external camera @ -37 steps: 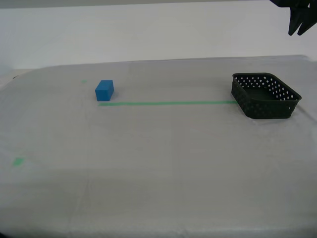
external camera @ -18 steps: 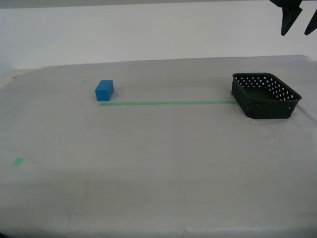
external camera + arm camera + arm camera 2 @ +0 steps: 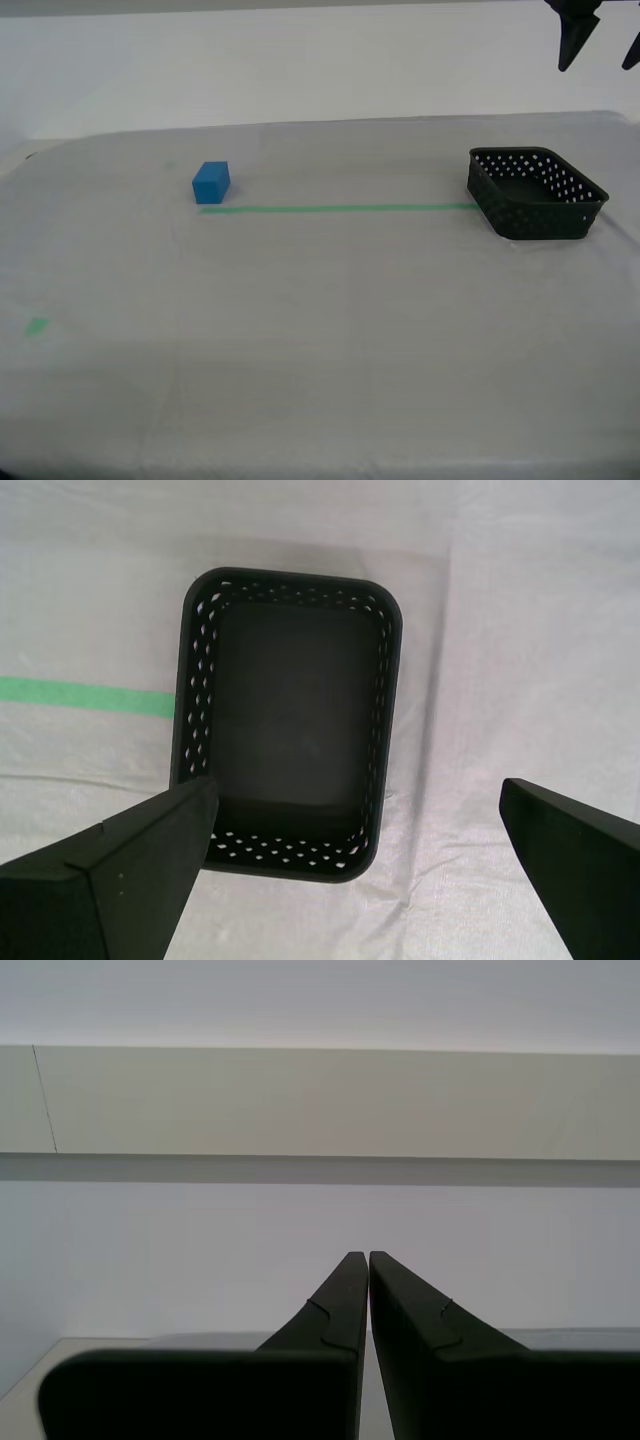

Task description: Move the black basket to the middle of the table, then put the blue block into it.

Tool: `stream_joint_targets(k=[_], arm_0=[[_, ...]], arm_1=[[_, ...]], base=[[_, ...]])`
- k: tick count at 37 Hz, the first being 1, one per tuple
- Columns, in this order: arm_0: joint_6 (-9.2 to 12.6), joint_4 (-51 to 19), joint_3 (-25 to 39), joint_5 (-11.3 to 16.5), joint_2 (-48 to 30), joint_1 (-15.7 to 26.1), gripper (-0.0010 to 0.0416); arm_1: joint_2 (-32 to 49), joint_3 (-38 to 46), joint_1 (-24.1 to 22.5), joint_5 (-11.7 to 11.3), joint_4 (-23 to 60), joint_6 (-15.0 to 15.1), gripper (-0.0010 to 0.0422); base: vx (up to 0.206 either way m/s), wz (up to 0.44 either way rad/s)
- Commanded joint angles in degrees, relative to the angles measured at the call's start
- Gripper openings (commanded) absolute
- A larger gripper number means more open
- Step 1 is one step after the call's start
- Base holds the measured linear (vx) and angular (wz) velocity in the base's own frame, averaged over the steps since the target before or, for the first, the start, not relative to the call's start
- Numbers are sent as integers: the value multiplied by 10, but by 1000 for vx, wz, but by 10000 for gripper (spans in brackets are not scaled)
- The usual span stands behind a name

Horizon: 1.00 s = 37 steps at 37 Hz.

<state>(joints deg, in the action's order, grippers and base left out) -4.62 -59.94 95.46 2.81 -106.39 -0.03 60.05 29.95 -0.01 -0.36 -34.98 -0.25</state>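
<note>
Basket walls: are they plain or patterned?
Patterned: the black basket has rows of small holes, clearest in the first wrist view.

From the green tape line point(image 3: 340, 208) I read my clearance. The black basket point(image 3: 536, 193) sits at the line's end toward the exterior view's right, touching or just meeting it, close to the table point(image 3: 320, 380) edge on that side. The blue block point(image 3: 211, 182) stands just behind the line's other end, well apart from the basket. Between them, along the whole line, the cloth is bare, and so is the wide stretch in front of the line. My first hand point(image 3: 355, 825) hangs above the basket, jaws spread wider than its short side, nothing between them and the rim. The basket holds nothing inside.
</note>
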Motion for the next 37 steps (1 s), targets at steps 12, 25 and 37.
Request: stream_joint_targets(k=[12,25,37], arm_0=[[2,52,-31,-1,-2,0,389],[13,123,-106,-21,-2,0,389],[24,198,-171,-23,-2,-1,389]], arm_1=[[0,0,0,0,-3,1,0],[0,0,0,0,-3,1,0],[0,0,0,0,-3,1,0]], base=[[0,0],[0,0],[0,0]])
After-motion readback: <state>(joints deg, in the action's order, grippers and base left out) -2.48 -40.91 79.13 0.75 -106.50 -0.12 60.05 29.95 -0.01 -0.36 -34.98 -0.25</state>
